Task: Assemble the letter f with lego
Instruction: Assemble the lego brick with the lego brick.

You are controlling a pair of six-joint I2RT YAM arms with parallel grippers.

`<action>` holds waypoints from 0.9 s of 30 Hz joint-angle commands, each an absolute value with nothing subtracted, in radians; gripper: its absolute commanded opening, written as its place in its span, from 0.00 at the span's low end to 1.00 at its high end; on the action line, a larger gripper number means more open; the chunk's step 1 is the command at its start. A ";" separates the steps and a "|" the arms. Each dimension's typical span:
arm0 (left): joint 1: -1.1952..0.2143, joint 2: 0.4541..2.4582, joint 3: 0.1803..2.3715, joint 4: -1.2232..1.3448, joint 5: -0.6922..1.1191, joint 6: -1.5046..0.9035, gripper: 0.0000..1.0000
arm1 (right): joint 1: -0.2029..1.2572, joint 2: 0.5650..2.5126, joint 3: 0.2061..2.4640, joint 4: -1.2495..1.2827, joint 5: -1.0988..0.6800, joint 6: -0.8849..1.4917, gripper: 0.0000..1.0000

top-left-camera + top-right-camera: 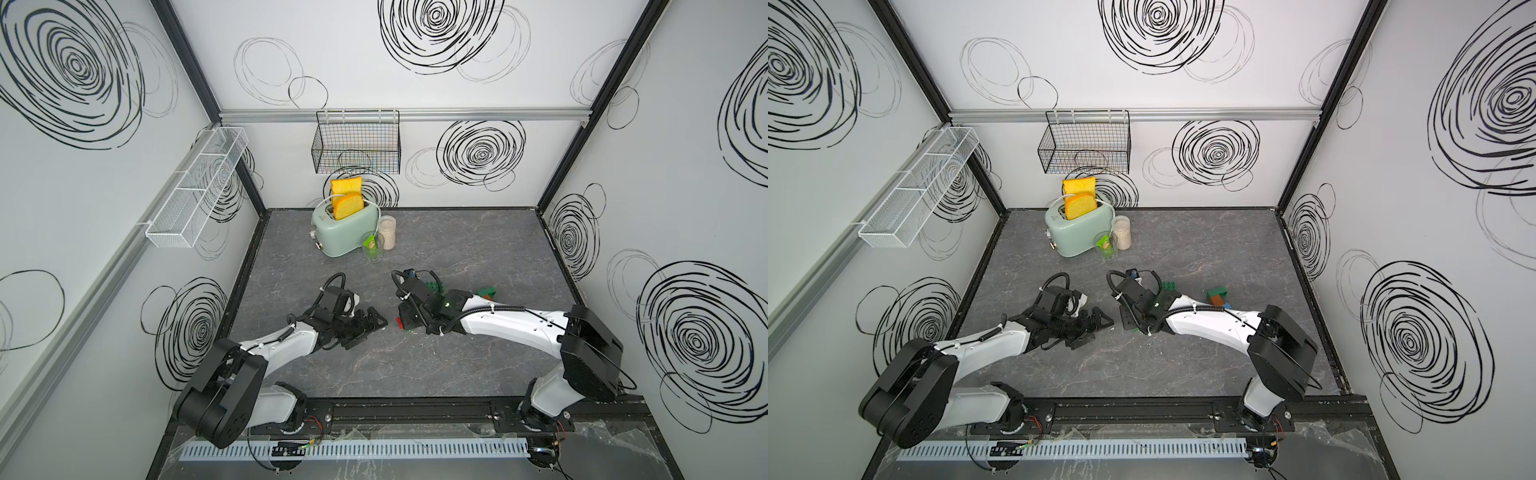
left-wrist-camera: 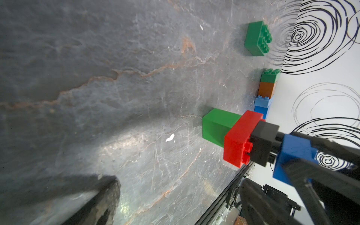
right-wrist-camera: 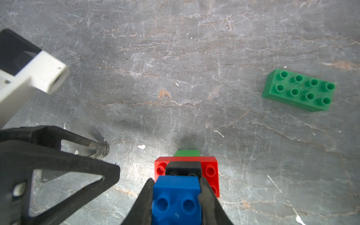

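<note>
Lego tower (image 2: 233, 136) of four just right of mid-table, apparently resting on the table (image 1: 457, 374): green base brick (image 2: 216, 124), red oblong brick (image 3: 211, 169) set crosswise and overhanging both sides, black brick (image 2: 263, 144), blue brick (image 3: 176, 196) on top. Right gripper (image 3: 176, 185) clamped on the blue brick from two opposite sides, fingers (image 3: 144, 200) flat against its walls, most likely to press it home on the black studs while steadying the narrow column from above. Left gripper (image 1: 363, 330) spread wide and empty, low over the table just left of the tower and touching none of it; probably parked there to brace the base if needed. Loose green oblong brick (image 3: 299, 90) farther back and to the right, studs up, with bare table all round, so easy to take from above. Second stack (image 2: 267, 91) of green, orange, light blue and blue farther right, well apart, seemingly lying on its side and half hidden behind the right arm in both top views. No F readable yet; crossbars and joining of the pieces judged not yet done.
</note>
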State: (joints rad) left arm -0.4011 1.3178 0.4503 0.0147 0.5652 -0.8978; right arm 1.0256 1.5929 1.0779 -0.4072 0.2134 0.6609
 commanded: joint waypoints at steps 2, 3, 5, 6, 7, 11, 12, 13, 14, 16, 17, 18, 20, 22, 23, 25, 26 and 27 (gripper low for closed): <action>-0.406 1.313 0.442 0.017 0.545 -0.898 0.98 | 1.026 1.556 1.044 -0.464 0.206 0.651 0.33; -0.406 1.313 0.442 0.020 0.543 -0.900 0.98 | 1.027 1.555 1.042 -0.466 0.203 0.648 0.33; -0.409 1.311 0.443 0.024 0.542 -0.906 0.98 | 1.025 1.555 1.034 -0.456 0.198 0.643 0.33; -0.410 1.311 0.444 0.023 0.542 -0.908 0.98 | 1.025 1.556 1.032 -0.451 0.195 0.639 0.33; -0.412 1.309 0.445 0.023 0.541 -0.909 0.98 | 1.025 1.557 1.028 -0.444 0.193 0.638 0.33; -0.415 1.302 0.445 0.020 0.536 -0.915 0.98 | 1.024 1.562 1.024 -0.429 0.185 0.626 0.33; -0.417 1.301 0.443 0.019 0.535 -0.916 0.98 | 1.022 1.566 1.025 -0.425 0.182 0.623 0.33; -0.417 1.298 0.442 0.019 0.534 -0.916 0.98 | 1.023 1.569 1.028 -0.422 0.179 0.618 0.33; -0.416 1.295 0.441 0.017 0.533 -0.917 0.98 | 1.020 1.574 1.033 -0.421 0.179 0.616 0.33; -0.417 1.292 0.440 0.016 0.531 -0.918 0.98 | 1.019 1.579 1.046 -0.429 0.182 0.612 0.33; -0.417 1.290 0.439 0.017 0.529 -0.918 0.98 | 1.016 1.575 1.049 -0.428 0.184 0.611 0.33; -0.417 1.291 0.439 0.015 0.529 -0.917 0.98 | 1.015 1.570 1.054 -0.429 0.186 0.609 0.33; -0.419 1.290 0.437 0.015 0.528 -0.919 0.98 | 1.009 1.567 1.066 -0.444 0.187 0.608 0.33; -0.419 1.291 0.436 0.016 0.528 -0.920 0.98 | 1.009 1.565 1.075 -0.455 0.185 0.603 0.33; -0.419 1.290 0.437 0.017 0.527 -0.920 0.98 | 1.009 1.562 1.077 -0.456 0.187 0.603 0.33; -0.419 1.292 0.439 0.017 0.526 -0.921 0.98 | 1.005 1.562 1.079 -0.456 0.183 0.600 0.33; -0.419 1.294 0.439 0.017 0.526 -0.920 0.98 | 1.002 1.563 1.082 -0.456 0.183 0.597 0.33; -0.419 1.295 0.439 0.018 0.526 -0.921 0.98 | 1.001 1.562 1.082 -0.453 0.180 0.595 0.33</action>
State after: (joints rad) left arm -0.4145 1.3060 0.4469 0.0124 0.5411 -0.9096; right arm 1.0088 1.5700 1.0534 -0.4183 0.1822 0.6079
